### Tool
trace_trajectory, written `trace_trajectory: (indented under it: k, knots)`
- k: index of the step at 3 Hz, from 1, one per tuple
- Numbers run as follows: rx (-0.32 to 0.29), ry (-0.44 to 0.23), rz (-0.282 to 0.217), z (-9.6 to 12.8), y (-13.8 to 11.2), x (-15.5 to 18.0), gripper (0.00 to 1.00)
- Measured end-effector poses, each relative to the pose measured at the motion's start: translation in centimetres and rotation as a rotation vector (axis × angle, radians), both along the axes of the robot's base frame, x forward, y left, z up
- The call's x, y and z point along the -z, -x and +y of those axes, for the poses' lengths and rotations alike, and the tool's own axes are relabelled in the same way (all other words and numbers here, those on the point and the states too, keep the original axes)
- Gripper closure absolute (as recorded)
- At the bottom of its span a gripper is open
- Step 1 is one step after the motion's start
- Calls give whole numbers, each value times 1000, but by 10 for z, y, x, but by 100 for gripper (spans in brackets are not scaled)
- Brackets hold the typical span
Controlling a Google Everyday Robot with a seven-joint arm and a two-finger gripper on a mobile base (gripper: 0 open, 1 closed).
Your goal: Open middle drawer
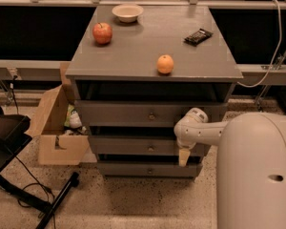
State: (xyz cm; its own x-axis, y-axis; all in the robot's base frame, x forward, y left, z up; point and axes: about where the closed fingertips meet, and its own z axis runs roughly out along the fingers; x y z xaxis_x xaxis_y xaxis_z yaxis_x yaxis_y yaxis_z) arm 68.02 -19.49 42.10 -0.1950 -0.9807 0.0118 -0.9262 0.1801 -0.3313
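Note:
The grey cabinet (152, 51) has three grey drawers. The middle drawer (128, 146) is the second front, with a small round knob (151, 149) at its centre. It sits about flush with the other fronts. My gripper (183, 157) hangs from the white arm (200, 130) in front of the right part of the middle drawer, to the right of the knob and a little below it, pointing down.
On the cabinet top lie a red apple (102, 33), an orange (165, 64), a white bowl (127, 12) and a dark snack bar (198, 36). An open cardboard box (55, 128) stands left of the cabinet. A black stand leg (47, 209) lies on the floor.

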Motion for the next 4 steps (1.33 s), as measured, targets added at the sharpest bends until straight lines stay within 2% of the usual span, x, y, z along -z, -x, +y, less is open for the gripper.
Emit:
trace_trajectory:
  k: [1,2,3,4]
  knots:
    - [19,0,51,-2,5,10,18]
    - [44,-8,174,0,32,26,41]
    - [68,-7,245,6,62,16,63]
    - [68,-7,245,6,62,16,87]
